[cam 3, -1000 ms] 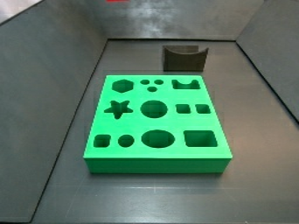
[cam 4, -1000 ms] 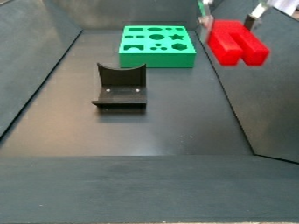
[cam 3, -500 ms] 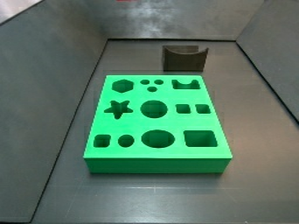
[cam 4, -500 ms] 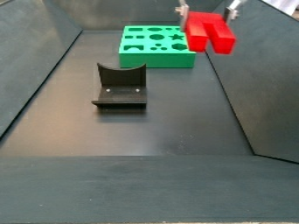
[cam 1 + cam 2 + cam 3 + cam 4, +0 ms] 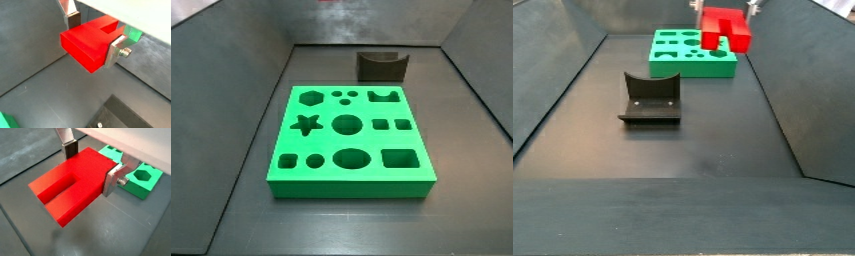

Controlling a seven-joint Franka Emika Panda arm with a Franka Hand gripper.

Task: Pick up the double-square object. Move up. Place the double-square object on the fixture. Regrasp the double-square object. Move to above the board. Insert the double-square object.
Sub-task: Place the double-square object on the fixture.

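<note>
High above the tabletop (image 5: 687,150), the double-square object (image 5: 723,27) hangs in the air, clamped across its body between the two silver fingers (image 5: 113,178) of the tool (image 5: 90,163), which is closed on it; both wrist views show the prongs and their notch pointing away from the grip. In a side view it sits in line with the green board (image 5: 694,52), seemingly over the bare tabletop on the fixture's side of it, though height above it cannot be judged. The fixture (image 5: 649,100) stands well apart, nearer the camera, with nothing on it. To do this step well, I judge the arm should stop squarely over the paired square holes (image 5: 392,125), level the prongs with them, and settle sideways drift before lowering.
</note>
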